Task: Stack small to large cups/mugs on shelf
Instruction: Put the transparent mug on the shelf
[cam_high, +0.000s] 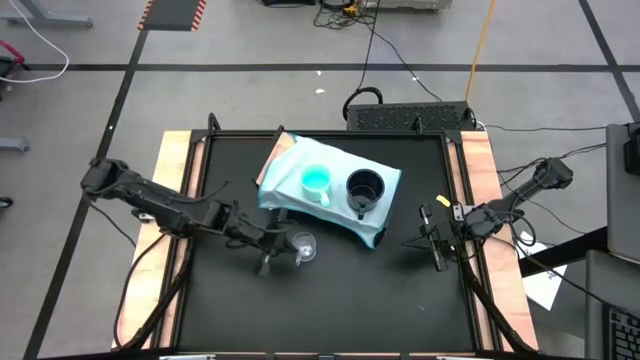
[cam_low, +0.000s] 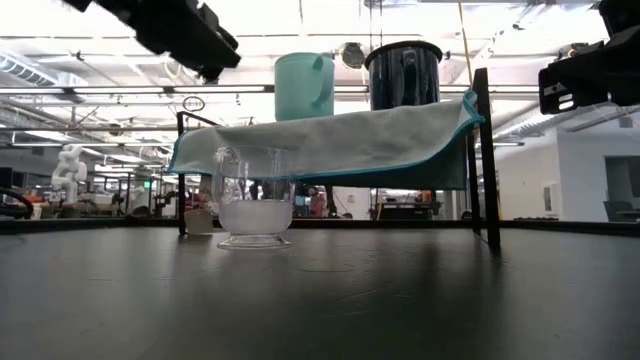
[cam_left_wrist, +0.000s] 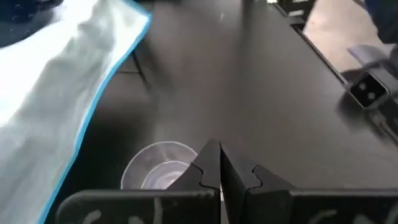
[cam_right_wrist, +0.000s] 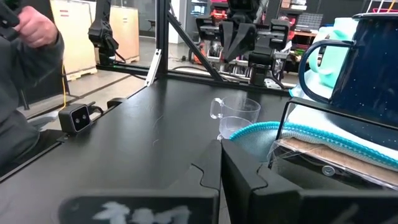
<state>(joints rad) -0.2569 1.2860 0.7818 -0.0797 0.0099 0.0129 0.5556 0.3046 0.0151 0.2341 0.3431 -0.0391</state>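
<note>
- Looking down on the counter (cam_high: 330, 300): a matte black top, framed at its sides in pale wood.
- The shelf (cam_high: 285, 155) sits toward the back, a raised platform on thin dark legs, draped with a soft light-blue cloth (cam_low: 340, 135) whose brighter teal hem sags at the edges.
- Two mugs stand side by side on that cloth, close but apart. The teal mug (cam_high: 316, 181) is a smooth cylinder with a teal handle; the black mug (cam_high: 364, 187) next to it is darker, glossy and a little wider.
- The glass cup (cam_high: 303, 246) is down on the counter, just in front of the shelf: clear, round, upright, with a small handle.
- The left tool (cam_high: 268, 262) hovers right beside the glass cup, its two dark fingers (cam_left_wrist: 211, 168) pressed flat together, nothing between them.
- In the left wrist view the cup's round rim shows directly beyond those fingertips.
- The right tool (cam_high: 438, 258) waits over the counter's right side, well away from the shelf, likewise closed and empty.
</note>
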